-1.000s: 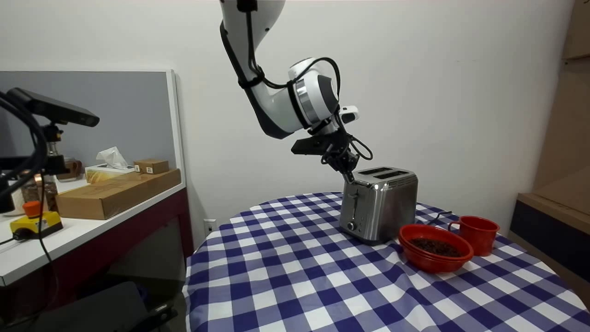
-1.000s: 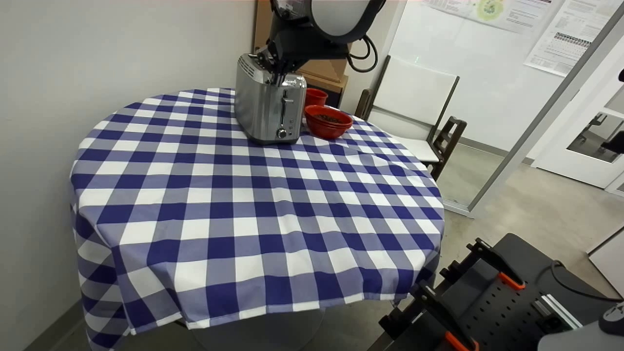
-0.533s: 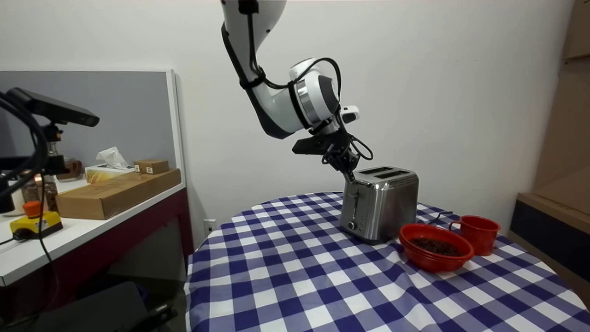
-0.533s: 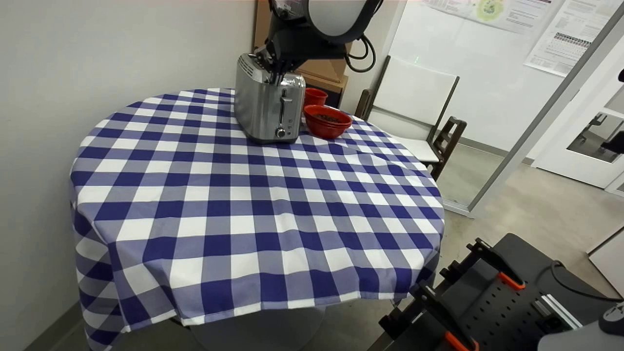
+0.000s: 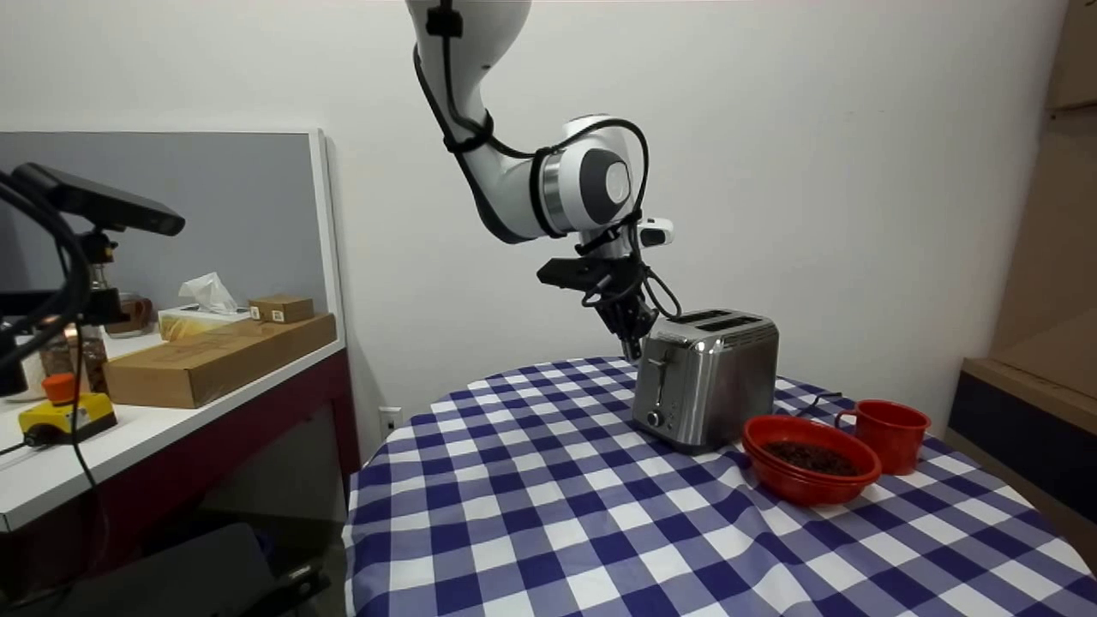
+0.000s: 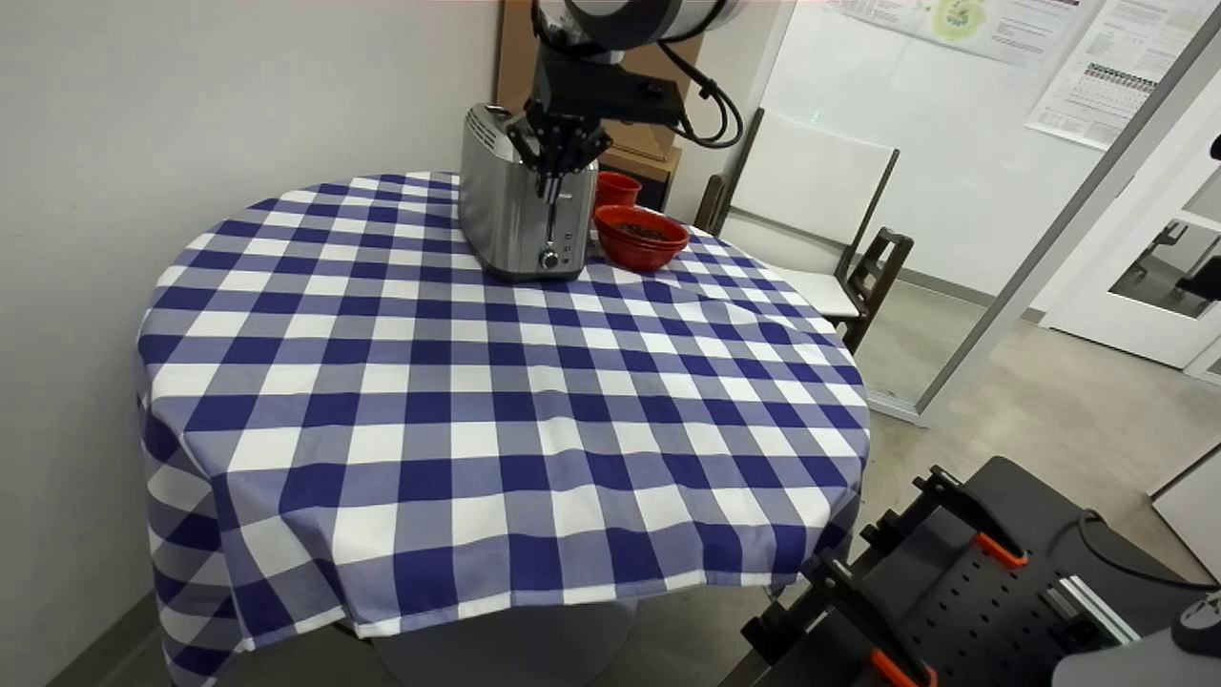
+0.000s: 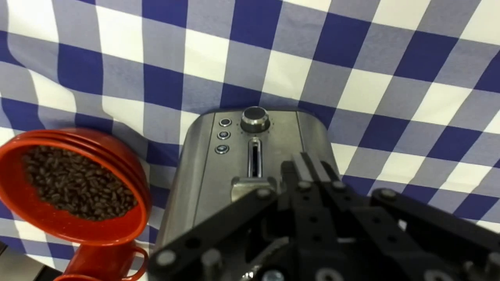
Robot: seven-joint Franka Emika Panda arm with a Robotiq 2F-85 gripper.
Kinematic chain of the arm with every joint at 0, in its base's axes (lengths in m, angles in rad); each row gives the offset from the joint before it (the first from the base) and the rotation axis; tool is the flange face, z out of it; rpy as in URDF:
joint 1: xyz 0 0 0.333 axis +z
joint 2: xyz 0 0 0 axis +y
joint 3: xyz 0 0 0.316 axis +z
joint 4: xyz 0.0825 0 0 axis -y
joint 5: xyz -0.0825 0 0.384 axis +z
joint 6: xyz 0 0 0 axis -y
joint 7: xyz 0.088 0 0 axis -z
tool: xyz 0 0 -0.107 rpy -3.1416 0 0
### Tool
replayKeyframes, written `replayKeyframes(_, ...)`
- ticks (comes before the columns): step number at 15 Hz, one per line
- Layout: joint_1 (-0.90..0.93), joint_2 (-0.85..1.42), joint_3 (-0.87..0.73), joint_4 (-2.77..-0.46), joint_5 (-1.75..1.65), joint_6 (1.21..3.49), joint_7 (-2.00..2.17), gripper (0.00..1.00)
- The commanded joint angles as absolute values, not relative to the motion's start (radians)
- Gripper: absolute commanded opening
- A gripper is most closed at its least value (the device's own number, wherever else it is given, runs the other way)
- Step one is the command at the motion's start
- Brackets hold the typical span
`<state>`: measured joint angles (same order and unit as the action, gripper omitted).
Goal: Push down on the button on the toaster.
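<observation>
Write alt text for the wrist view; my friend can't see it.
A closed black gripper in front of a silver toaster, fingertips beside its lever. At picture left, stacked red bowls with brown beans, and a red mug, on checked cloth.

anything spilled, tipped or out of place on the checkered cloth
Nothing looks spilled or tipped: the brown beans sit inside the stacked red bowls, and the toaster stands upright. Only the checkered tablecloth is slightly rumpled beside the bowls.

The toaster (image 5: 711,386) is silver — the tablecloth (image 6: 458,401) checked blue and white.
</observation>
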<state>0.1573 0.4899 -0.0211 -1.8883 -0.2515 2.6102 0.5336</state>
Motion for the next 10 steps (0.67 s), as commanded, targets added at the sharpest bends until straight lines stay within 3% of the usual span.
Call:
replayKeyframes(1,0.151,0.487,-0.038,-1.865,-0.169,2.573,0.463,0.0)
replayKeyframes(10,0.188,0.536,-0.115,-1.859,-0.21,2.697,0.478,0.0)
